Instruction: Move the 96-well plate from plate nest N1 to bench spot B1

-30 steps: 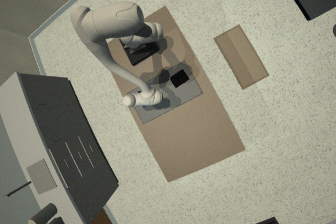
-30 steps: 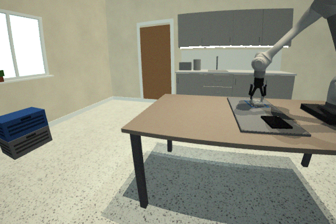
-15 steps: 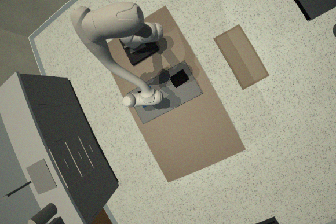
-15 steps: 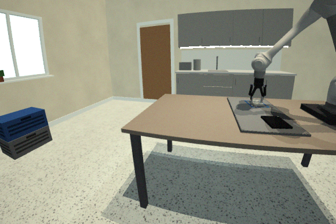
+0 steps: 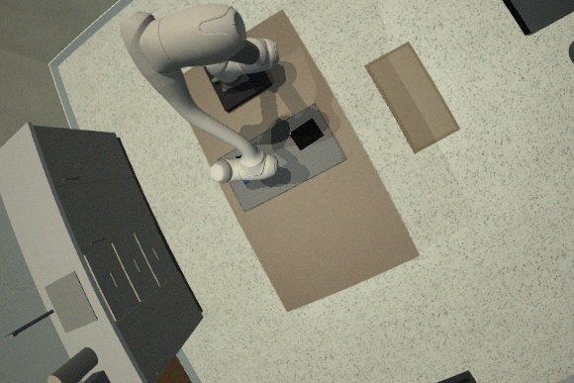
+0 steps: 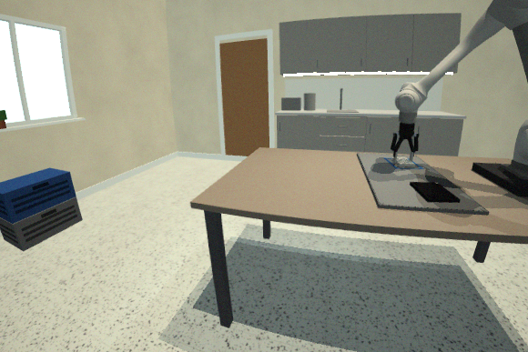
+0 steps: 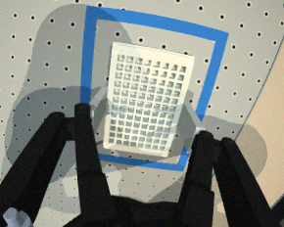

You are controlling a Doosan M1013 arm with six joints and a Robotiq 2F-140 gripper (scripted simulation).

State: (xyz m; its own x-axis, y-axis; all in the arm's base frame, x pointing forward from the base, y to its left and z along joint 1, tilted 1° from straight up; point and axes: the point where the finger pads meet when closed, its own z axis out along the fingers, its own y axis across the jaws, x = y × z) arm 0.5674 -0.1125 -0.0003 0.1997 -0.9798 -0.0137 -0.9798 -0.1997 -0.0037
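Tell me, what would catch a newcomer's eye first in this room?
Probably the long pale grey robot arm reaching down over the brown wooden table. Its black gripper has its jaws open above a white gridded 96-well plate, right inside a bright blue taped outline on the grey dotted deck. A flat black plate nest lies nearby.

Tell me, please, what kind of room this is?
Probably a kitchen-like room used as a small lab bench. Grey wall cabinets hang over a counter with a sink tap, while a robot gripper is open above a 96-well plate inside a blue taped outline on a perforated deck.
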